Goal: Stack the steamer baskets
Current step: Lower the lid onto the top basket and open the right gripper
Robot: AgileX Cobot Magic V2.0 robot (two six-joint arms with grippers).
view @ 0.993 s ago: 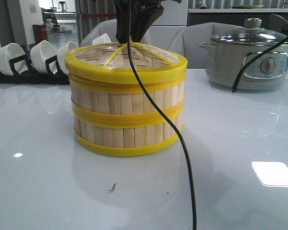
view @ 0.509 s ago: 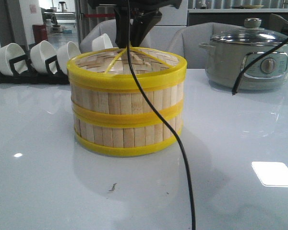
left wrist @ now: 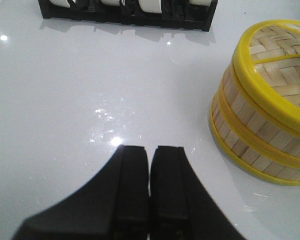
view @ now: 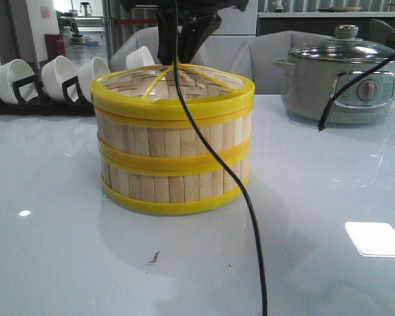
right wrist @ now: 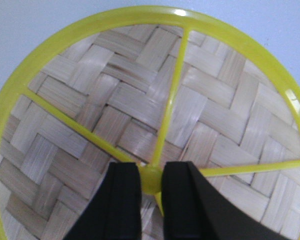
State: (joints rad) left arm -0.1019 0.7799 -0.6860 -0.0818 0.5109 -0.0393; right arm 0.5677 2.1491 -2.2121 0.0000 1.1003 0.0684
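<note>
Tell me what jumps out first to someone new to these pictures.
The stack of steamer baskets with bright yellow rims stands mid-table, filling the front view. The right gripper has its jaws closed on the yellow hub of the woven lid topping the stack. A black cable hangs across the front, and a grey-green pot sits behind on the right.

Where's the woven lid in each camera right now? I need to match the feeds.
Front view: woven lid tops the steamer baskets, centre of frame, right gripper at its hub.
Left wrist view: lid at the right edge, beside the shut left gripper.
Right wrist view: lid fills the frame.
Shared landmark: its bright yellow rim.
</note>
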